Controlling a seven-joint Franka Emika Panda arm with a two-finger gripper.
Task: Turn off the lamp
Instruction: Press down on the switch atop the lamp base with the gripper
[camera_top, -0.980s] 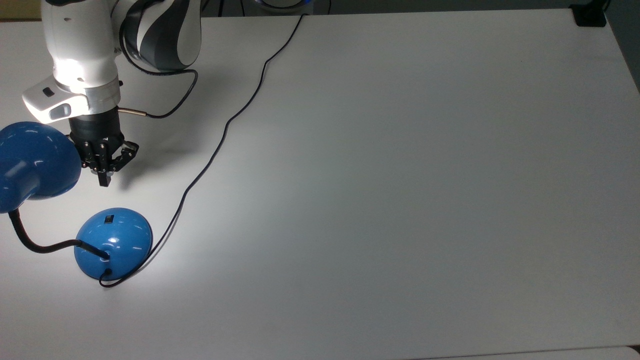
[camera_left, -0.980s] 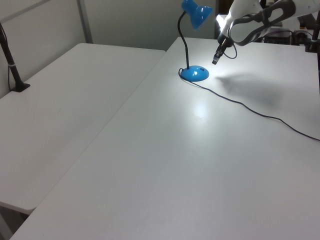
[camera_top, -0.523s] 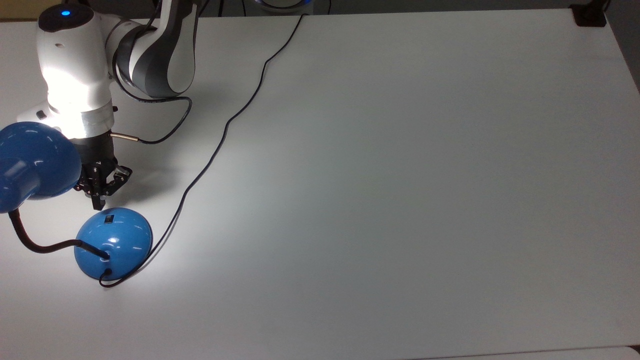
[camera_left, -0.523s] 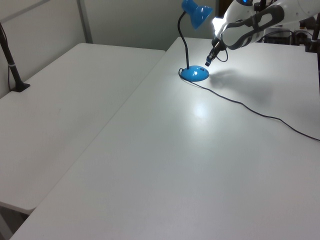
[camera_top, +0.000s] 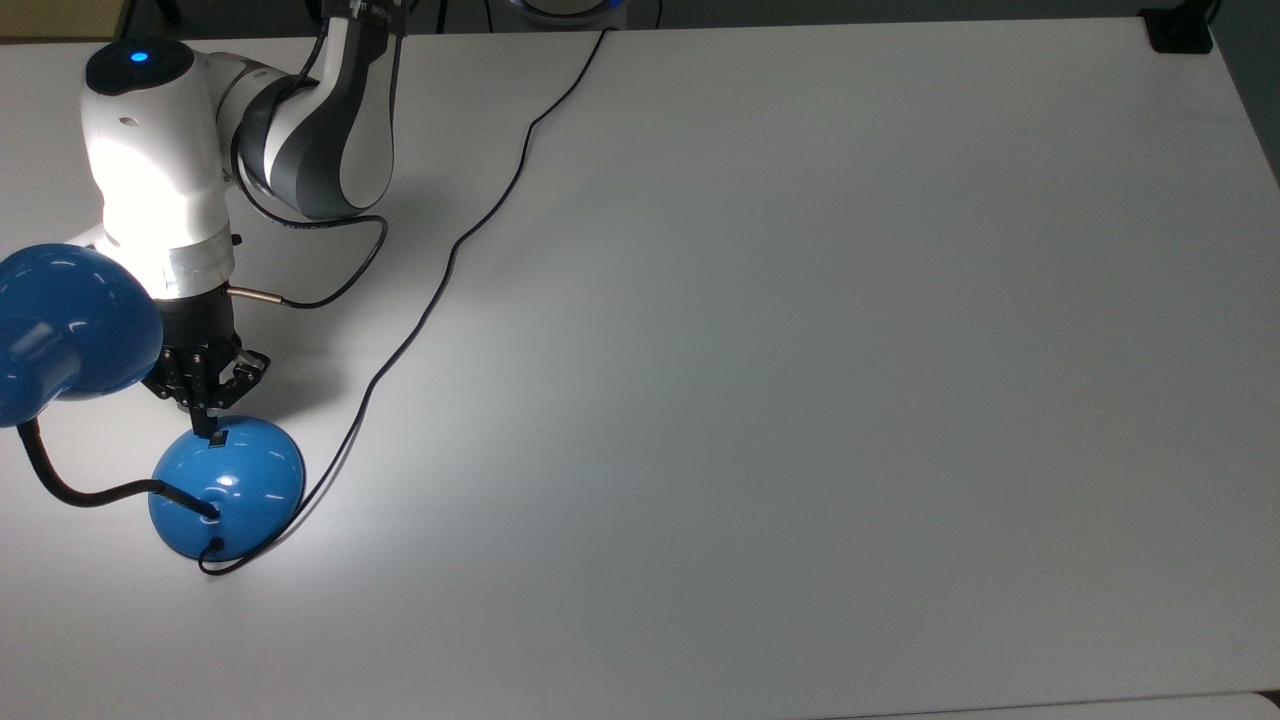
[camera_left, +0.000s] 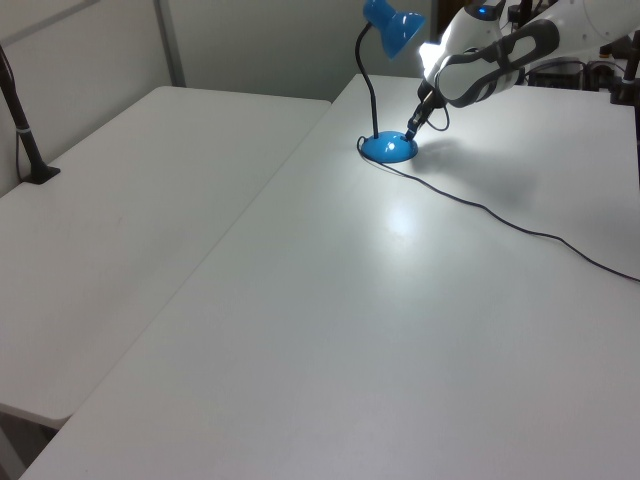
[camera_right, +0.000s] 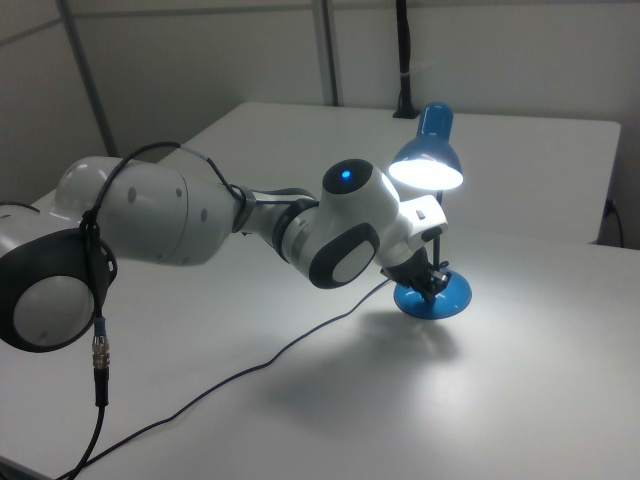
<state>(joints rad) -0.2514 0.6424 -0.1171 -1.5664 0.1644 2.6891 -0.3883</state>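
The blue lamp stands at the top view's left, with its dome base (camera_top: 240, 490) on the white table and its black gooseneck (camera_top: 70, 492) curving up to the shade (camera_top: 65, 330). It is lit: the shade's mouth (camera_right: 428, 173) glows and a bright patch lies on the table. My gripper (camera_top: 212, 428) is shut with nothing held. It points down, and its tip sits at the small black rocker switch (camera_top: 218, 439) on top of the base. In the left view the gripper (camera_left: 409, 134) meets the base (camera_left: 388, 149) from the right.
The lamp's thin black cord (camera_top: 440, 280) runs from the base across the table to the far edge. A black block (camera_top: 1180, 30) sits at the top view's upper right corner. A second white table (camera_left: 120, 200) with a black clamped post (camera_left: 22, 130) adjoins on the left view's left.
The gripper has come down and toward the lamp base, from well above the table beside the shade to the switch on the dome. The lamp itself has stayed put and lit.
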